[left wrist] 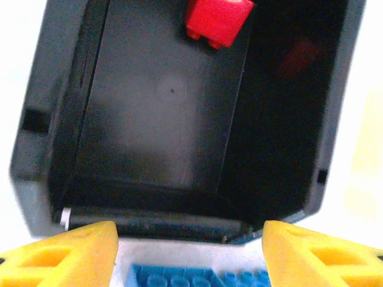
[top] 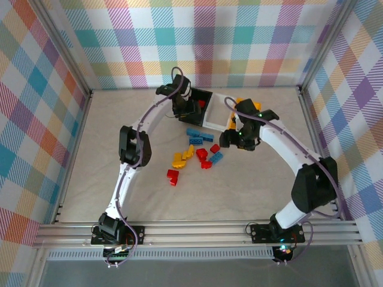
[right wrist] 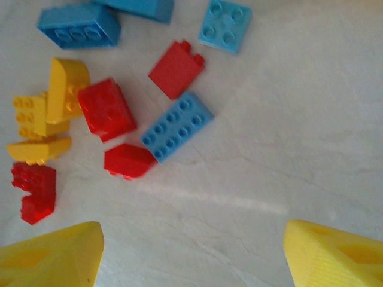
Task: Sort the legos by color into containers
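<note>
Pale table [top: 102,179] under left arm [top: 128,149] arched over black bin [top: 207,95]

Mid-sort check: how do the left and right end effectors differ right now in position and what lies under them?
The left end effector hangs over the black bin, which holds one red lego; the right end effector hangs over bare table beside the loose legos. In the top view the left end effector reaches farther across the table than the right end effector. Both are open and hold nothing.
</note>
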You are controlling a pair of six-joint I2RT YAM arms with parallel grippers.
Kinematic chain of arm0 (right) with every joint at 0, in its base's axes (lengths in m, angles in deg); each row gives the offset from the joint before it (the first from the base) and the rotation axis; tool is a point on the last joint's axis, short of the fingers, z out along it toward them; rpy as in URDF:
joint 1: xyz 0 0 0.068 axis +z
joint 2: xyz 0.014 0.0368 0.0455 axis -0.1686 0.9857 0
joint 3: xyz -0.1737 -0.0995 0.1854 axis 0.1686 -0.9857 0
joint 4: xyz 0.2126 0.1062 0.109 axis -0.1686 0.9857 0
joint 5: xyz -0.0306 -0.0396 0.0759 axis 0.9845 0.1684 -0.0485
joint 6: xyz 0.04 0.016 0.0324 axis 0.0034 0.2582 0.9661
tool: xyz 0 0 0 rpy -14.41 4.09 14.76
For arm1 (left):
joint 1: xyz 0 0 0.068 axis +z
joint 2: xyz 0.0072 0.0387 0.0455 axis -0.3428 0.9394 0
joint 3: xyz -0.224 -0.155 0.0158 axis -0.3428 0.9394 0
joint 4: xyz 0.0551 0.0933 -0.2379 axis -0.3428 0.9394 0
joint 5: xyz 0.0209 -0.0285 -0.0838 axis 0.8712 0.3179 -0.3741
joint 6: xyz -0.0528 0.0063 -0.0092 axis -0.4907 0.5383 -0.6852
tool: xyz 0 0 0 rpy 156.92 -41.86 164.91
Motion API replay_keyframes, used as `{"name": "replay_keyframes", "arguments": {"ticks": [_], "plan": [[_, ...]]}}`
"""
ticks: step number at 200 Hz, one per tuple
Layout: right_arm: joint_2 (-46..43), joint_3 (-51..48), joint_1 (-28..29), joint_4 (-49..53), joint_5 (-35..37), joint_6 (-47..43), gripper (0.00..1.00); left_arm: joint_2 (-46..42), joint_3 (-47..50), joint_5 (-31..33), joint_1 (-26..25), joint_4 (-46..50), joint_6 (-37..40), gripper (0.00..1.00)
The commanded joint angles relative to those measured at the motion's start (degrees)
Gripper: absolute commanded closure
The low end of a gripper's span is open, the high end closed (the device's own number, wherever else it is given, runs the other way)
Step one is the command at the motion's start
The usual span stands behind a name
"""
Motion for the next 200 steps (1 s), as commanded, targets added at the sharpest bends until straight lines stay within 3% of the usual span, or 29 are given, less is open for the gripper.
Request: {"name": "replay_keyframes", "arguments": {"ticks": [1, 45, 94, 132, 200], "plan": [[4.69, 2.88, 1.22, 1.94, -3.13, -0.19, 0.21, -10.88, 5.89, 0.78, -0.74, 2.04, -0.69, 0.33], [11.26, 4.91, 7.88, 0.63, -3.45, -4.62, 0.21, -30.24, 32.75, 5.74, -0.8, 1.57, 0.38, 0.25], [16.73, 7.53, 8.51, 2.87, 3.13, 0.56, 0.25, -45.48, 57.69, 6.21, -0.77, -0.95, -3.09, 0.24], [19.59, 9.28, 8.02, 3.26, 3.33, 7.82, 0.31, -49.38, 62.09, 7.59, -0.75, -0.87, -3.99, 0.23], [25.02, 12.33, 7.76, 4.23, 4.62, 18.46, 0.25, -50.69, 63.69, 6.83, -0.78, 1.12, -3.24, 0.23]]}}
